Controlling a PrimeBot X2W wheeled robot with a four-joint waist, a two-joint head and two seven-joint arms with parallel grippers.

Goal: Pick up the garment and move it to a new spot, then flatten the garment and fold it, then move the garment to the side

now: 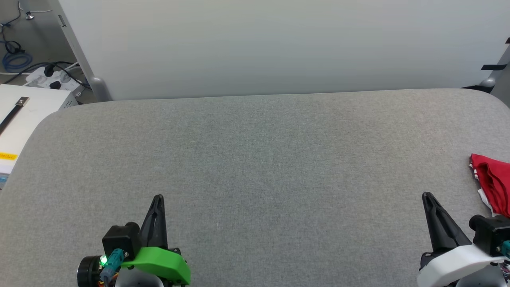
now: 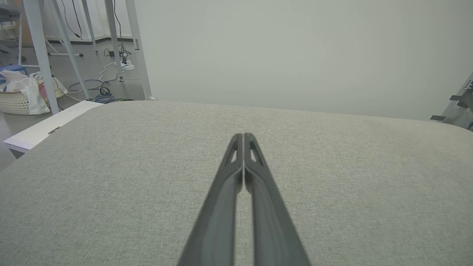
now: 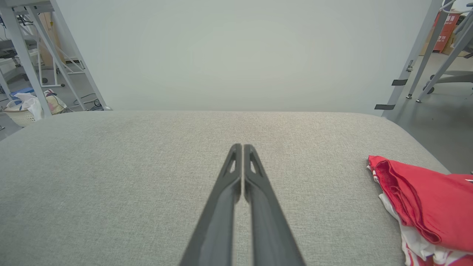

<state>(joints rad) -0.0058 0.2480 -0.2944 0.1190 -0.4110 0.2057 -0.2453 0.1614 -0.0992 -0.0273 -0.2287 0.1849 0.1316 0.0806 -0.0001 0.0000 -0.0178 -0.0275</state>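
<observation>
Garment (image 1: pixel 494 183) folded in layers just right of the right gripper (image 1: pixel 427 195); it and the left gripper (image 1: pixel 158 198) are clenched, empty.
Lifting it well likely means opening the right gripper and pinching the thick red fold (image 3: pixel 402 192), not the loose white trim (image 3: pixel 414 236); the stack's long axis seems to run away from that gripper along the surface (image 1: pixel 255 159) edge.

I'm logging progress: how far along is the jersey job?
Looks done or nearly: the garment lies in layers at the right edge of the table, beside the right gripper; the frame cuts it off, so the fold's neatness is unclear. In hand: nothing; the left gripper and right gripper are shut and empty. Left: likely nothing, unless this is the start.
</observation>
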